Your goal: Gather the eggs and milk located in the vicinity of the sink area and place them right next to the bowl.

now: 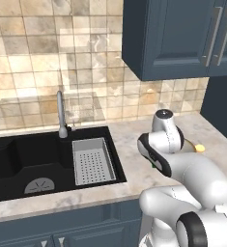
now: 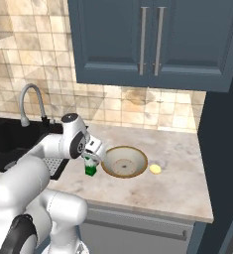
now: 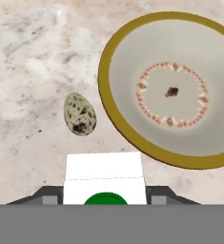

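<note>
On my left lies the sink (image 1: 37, 164), a matte black double basin sunk into the pale, veined marble counter (image 2: 177, 193), with a slim curved silver faucet (image 1: 61, 113) at its back edge and a grey rectangular strainer basket (image 1: 92, 161), its floor dotted with holes, sitting in the right basin. Just right of the sink my gripper (image 2: 91, 159) hangs above the counter, its jaws clamped on the milk (image 2: 90, 166), a small boxy white carton with a green base and a round green cap; in the hand view the carton's white top sits squarely between my dark finger tips. Above and slightly left of the carton in that view a speckled egg (image 3: 79, 114), smooth and oval with brown blotches, lies on the marble just beside the bowl (image 2: 124, 161) without touching its rim. The bowl is wide, shallow and round, cream inside with a brown rim and a ring of small marks on its floor. Right of it rests a small yellowish oval object (image 2: 155, 169)
</note>
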